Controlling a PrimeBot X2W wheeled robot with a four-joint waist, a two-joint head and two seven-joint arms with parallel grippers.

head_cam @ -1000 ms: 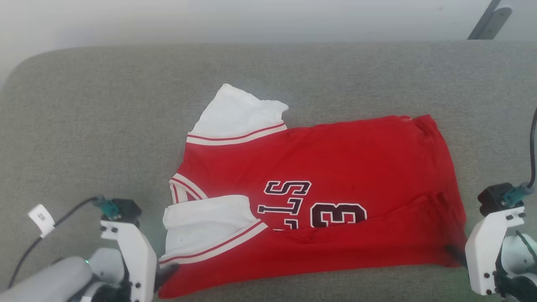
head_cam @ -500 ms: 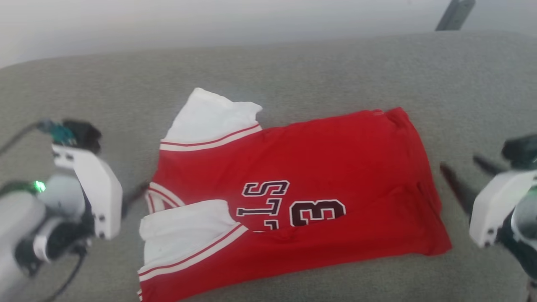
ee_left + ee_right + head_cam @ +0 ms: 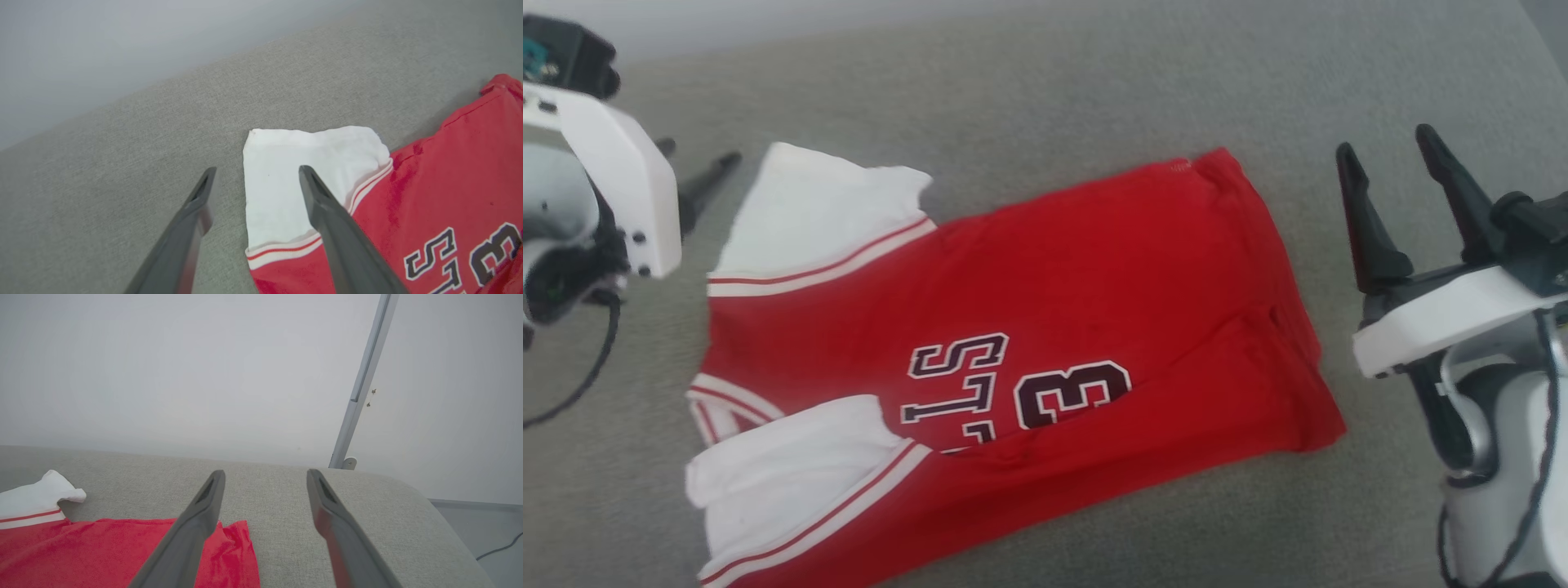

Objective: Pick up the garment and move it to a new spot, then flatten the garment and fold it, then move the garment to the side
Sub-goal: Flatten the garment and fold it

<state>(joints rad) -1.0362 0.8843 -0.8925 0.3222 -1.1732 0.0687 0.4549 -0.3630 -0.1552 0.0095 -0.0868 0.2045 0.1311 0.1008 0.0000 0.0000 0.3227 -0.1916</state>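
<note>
**Red jersey lies partly folded on a grey cushion, with an open gripper at each end**

The garment is spread across the grey cushion, with its long near edge doubled over itself. That fold suggests the folding step is underway rather than finished. Its 2 white sleeve panels, each edged with red-and-white stripes, are at the garment's left end. The plain red hem is at its right end.

The left gripper is poised at the garment's far-left corner. Its fingers are spread wide and empty, 1 over the far white sleeve and 1 just off the cloth. The right gripper stands just beyond the garment's right end, also spread wide and holding nothing. With 1 gripper at each end, the arms seem placed to take opposite ends for the next fold.

The garment's chest carries dark block print outlined in white: a numeral 3, and beside it letters that look like L and S. The fold covers the rest, so no whole word can be read. No brand tag is legible.
</note>
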